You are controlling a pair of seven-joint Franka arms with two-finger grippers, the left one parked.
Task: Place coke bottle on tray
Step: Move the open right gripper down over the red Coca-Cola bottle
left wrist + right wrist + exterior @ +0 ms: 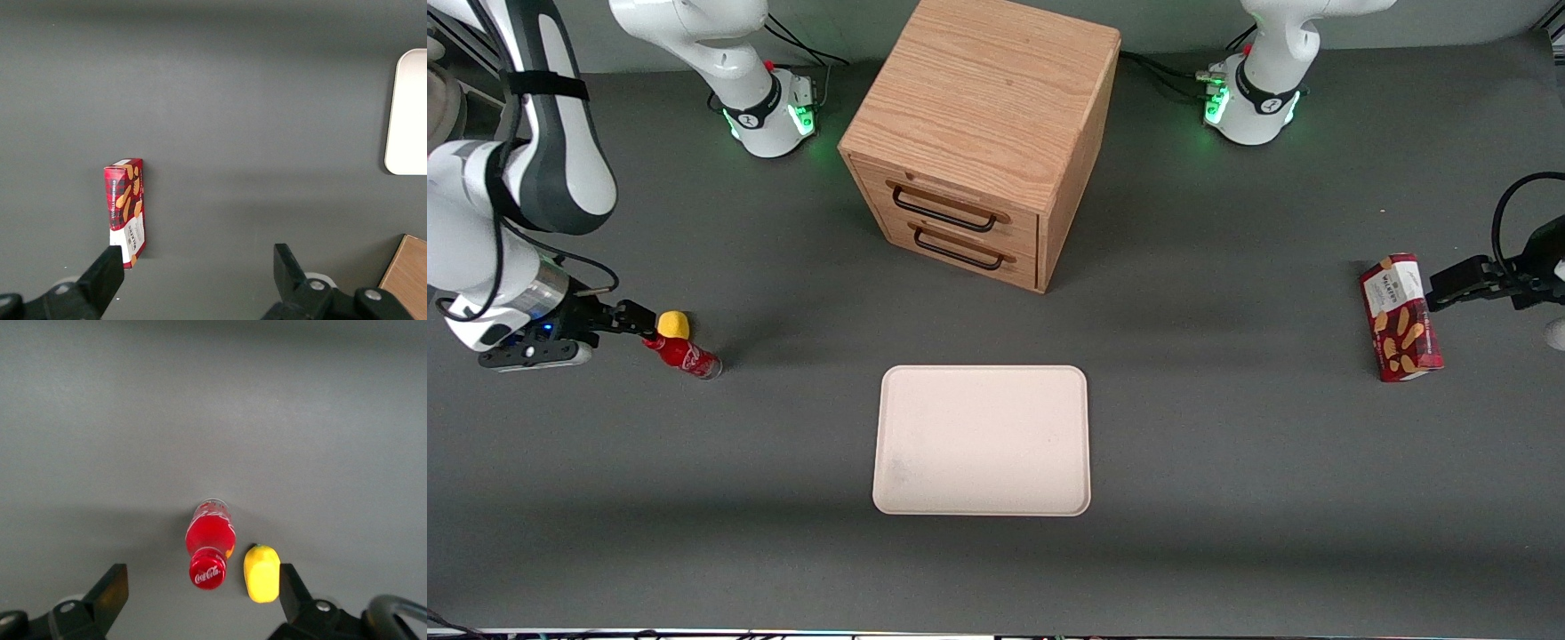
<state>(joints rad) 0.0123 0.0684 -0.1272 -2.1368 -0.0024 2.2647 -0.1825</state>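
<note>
Standing upright on the table toward the working arm's end, well apart from the tray, the coke bottle is flanked by a yellow lump and approached by the spread-fingered gripper.

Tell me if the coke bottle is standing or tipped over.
Standing: the coke bottle shows its cap facing the wrist camera, base on the table, between the open gripper fingers.

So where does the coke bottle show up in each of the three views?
Front view: coke bottle on the table toward the working arm's end, at the gripper, fingers open.
Right wrist view: bottle between the open fingers.
Left wrist view: not in it.
Shared landmark: the yellow lump beside the bottle.
</note>
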